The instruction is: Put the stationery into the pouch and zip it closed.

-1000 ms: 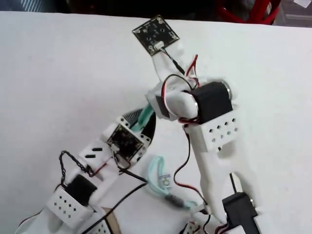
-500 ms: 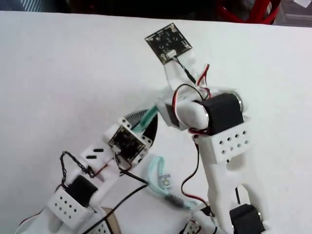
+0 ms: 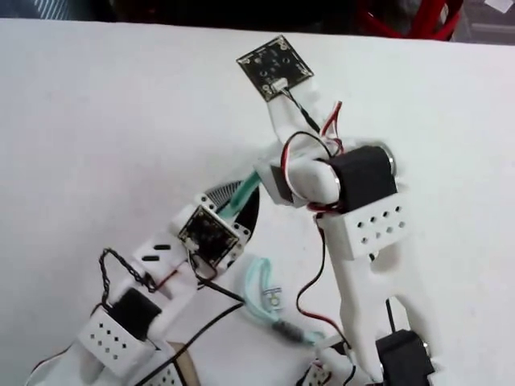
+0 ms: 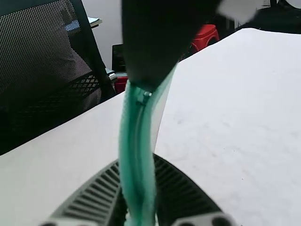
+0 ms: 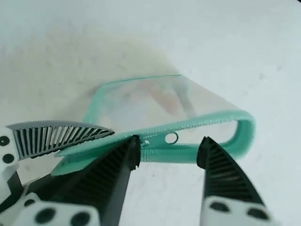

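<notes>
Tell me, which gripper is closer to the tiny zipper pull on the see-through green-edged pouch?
Right. The right gripper straddles the tiny zipper pull; the left gripper clamps the zipper edge of the see-through green-edged pouch farther along.

Right gripper [image 5: 170,142] rightward (only slightly)

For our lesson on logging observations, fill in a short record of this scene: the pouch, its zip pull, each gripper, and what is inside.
pouch: clear pouch with a green zip band, held up by the left gripper
zip pull: on the band, between the right gripper's fingers
left gripper: shut on the pouch's green band
right gripper: open, straddling the zip pull
contents: a blurred reddish shape inside; cannot tell what it is
zip: cannot tell how far it is closed
</notes>
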You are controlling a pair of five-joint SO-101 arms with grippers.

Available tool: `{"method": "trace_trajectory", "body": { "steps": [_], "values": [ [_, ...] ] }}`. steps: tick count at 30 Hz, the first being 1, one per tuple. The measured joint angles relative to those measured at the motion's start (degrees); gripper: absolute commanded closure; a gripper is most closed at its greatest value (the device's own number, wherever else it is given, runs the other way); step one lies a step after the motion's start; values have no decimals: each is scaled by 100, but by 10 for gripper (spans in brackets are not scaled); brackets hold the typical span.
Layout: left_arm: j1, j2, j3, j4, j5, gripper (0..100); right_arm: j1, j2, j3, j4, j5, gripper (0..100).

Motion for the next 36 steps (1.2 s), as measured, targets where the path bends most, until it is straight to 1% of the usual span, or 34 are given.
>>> {"method": "trace_trajectory", "body": {
  "steps": [15, 21, 23, 24, 28, 30, 32, 36],
  "values": [
    [0, 0, 0, 0, 18, 976, -9, 818, -18, -44, 53, 798],
    [0, 9, 0, 0, 26, 976, 9, 818, -18, -44, 105, 798],
    [0, 9, 0, 0, 26, 976, -18, 818, -18, -44, 237, 798],
    [-9, 9, 0, 0, 26, 976, -44, 818, -18, -44, 475, 798],
    [-53, 9, 0, 9, 26, 976, -88, 818, -18, -44, 2013, 798],
    [-53, 9, 0, 9, 26, 976, -70, 818, -18, -44, 2593, 798],
    [-53, 9, 0, 9, 18, 976, -18, 818, -18, -44, 3015, 798],
    [-53, 9, 0, 9, 9, 976, 141, 589, 220, -44, 3490, 798]
  ]
}}
